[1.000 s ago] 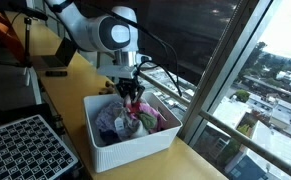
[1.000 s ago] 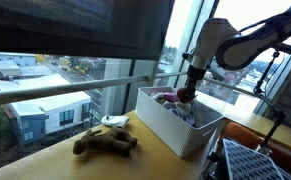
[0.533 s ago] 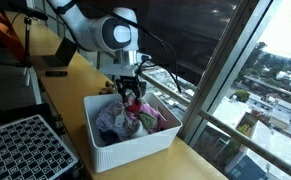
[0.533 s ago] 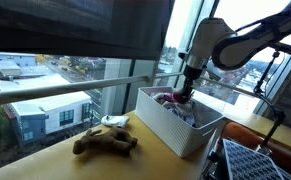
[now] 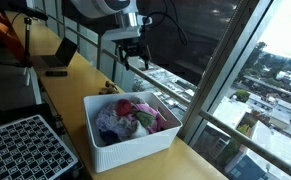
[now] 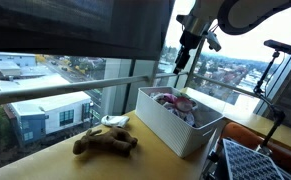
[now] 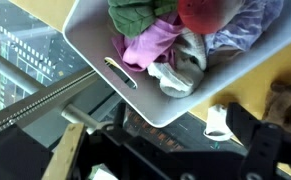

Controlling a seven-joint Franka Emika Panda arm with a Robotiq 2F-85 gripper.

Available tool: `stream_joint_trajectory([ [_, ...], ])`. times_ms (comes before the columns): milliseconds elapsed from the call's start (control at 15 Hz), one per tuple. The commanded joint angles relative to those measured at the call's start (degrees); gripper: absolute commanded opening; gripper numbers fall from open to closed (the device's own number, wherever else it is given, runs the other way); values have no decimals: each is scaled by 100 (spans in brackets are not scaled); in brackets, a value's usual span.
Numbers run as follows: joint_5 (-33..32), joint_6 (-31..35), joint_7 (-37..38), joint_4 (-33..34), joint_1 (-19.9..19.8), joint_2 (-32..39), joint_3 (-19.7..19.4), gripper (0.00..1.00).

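Robotiq gripper (image 5: 135,58): 1 unit, jaws spread wide, holding nothing, hanging well above the white plastic bin (image 5: 135,148) in both exterior views. Bin: on the yellow tabletop (image 5: 85,80) by the window, filled with crumpled garments, pink cloth (image 7: 145,45) and red cloth (image 7: 205,12) uppermost. Brown plush toy (image 6: 105,143): 1, on the tabletop near the bin, not touching it

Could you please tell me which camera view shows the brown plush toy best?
An exterior view: the brown plush toy lies whole beside the white plastic bin. The wrist view crops it at the frame edge; elsewhere it shows just behind the bin.
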Motion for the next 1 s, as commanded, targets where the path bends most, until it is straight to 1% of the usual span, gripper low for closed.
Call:
stream_joint_trajectory([
  [0, 231, -137, -173, 141, 104, -46, 159, 100],
  [200, 408, 80, -267, 148, 197, 101, 309, 100],
  [400, 573, 139, -300, 377, 336, 407, 468, 100],
  [667, 728, 185, -264, 859, 558, 999, 663, 100],
  [933, 708, 211, -336, 1337, 693, 1768, 692, 100],
])
